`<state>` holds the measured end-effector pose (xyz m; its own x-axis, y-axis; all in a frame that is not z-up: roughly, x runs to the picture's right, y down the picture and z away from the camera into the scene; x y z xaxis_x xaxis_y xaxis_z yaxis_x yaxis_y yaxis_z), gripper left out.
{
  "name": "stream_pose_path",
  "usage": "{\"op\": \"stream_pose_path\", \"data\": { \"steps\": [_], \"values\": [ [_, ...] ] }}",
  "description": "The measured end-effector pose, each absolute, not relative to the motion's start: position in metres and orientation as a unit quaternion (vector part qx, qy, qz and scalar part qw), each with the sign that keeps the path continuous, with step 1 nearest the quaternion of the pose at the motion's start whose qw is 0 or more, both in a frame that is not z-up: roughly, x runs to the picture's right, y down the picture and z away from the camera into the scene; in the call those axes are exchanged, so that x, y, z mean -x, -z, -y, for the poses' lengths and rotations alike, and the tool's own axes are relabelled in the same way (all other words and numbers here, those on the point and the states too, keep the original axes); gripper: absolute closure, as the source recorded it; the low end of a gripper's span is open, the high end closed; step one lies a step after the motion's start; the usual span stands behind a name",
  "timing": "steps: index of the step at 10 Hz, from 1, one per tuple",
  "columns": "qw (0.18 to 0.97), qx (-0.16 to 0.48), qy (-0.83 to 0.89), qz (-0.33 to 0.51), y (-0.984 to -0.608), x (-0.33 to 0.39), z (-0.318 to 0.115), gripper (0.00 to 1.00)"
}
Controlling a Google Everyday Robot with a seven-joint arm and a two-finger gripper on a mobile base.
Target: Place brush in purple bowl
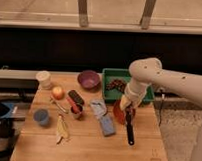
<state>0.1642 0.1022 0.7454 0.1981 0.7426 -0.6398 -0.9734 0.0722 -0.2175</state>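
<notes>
pointing its long axis front to back, the brush (129, 130) is held in the air near the tabletop's right edge. its far end meets the gripper (127, 109), whose fingers are pressed together and seem to pinch that end, just above a reddish-brown bowl (117, 113). the purple bowl (88, 78) sits farther back and leftward of the gripper, by the far edge, and looks empty. beside it, a green tray (110, 73) holds something dark that cannot be made out.
</notes>
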Motion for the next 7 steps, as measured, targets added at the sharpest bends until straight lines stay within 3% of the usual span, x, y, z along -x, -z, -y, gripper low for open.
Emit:
{"op": "stream_pose_path", "data": {
  "steps": [7],
  "values": [
    [0.756, 0.345, -0.55, -0.084, -0.745, -0.099, -0.025, 1.0]
  ]
}}
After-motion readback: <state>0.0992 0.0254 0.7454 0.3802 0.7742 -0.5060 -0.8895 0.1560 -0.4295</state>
